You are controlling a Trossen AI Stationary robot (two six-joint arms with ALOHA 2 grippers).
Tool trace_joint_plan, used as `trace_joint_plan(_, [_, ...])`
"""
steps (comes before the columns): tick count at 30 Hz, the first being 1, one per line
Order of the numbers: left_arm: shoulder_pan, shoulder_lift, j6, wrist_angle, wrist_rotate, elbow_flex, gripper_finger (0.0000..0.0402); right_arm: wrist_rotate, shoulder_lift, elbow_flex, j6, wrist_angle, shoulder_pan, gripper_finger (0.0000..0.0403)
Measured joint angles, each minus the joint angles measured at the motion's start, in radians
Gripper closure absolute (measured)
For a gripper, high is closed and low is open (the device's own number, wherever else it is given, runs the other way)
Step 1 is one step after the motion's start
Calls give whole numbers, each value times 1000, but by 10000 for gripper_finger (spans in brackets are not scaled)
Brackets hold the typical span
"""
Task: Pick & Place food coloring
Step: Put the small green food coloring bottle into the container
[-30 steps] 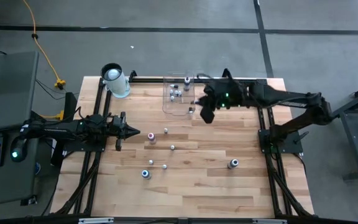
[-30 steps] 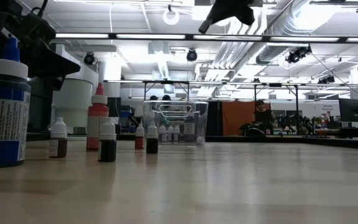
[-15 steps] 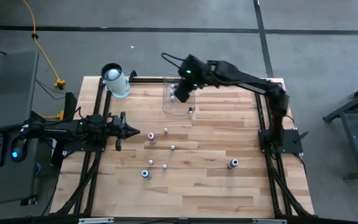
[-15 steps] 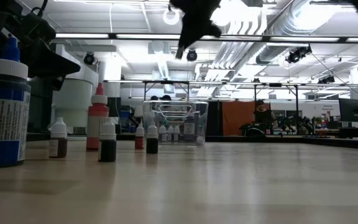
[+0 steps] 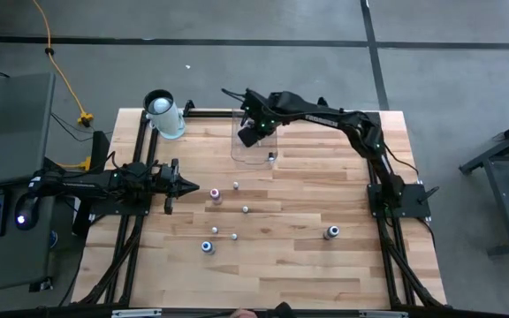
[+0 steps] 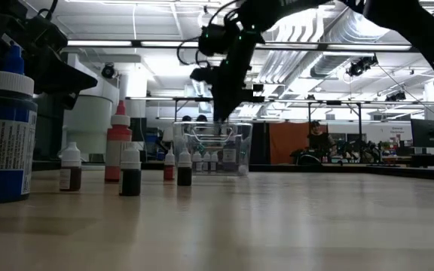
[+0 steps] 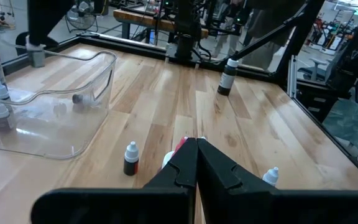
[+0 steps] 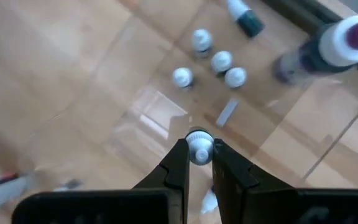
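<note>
Several tiny food coloring bottles stand loose on the wooden table, among them a pink one, a blue-capped one and a dark one. More stand or lie in the clear bin, such as the white-capped ones. My right gripper hangs over the bin, shut on one small white-capped bottle. My left gripper waits shut at the table's left, next to the pink bottle, holding nothing. My right gripper pinches the small bottle at its white cap end between its two fingertips. The fingers slant steeply down from above. The bottle is lifted clear, over the bin's floor; its body below the cap is hidden by the cap and fingers.
A big white cylinder stands at the far left corner, beside the bin. Black frame rails run along the table's left, right and far edges. Bare wood lies at the near middle and right of the table.
My right gripper has swung from just right of the bin toward the left and come down over the clear bin, tipping from a shallow slant to pointing steeply down and rolling as it went. Its fingers have stayed shut on the small bottle.
</note>
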Motion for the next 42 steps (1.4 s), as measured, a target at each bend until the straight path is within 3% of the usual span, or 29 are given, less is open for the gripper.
trace_joint_plan(20, [0, 0, 0, 0, 3, 0, 401, -21, 121, -33, 70, 160, -22, 364])
trace_joint_plan(26, [0, 0, 0, 0, 3, 0, 401, -25, 153, -34, 11, 171, -22, 364])
trace_joint_plan(35, [0, 0, 0, 0, 3, 0, 401, 3, 159, -33, -238, 170, -21, 364])
trace_joint_plan(42, [0, 0, 0, 0, 2, 0, 401, 35, 159, -33, -300, 171, -21, 364])
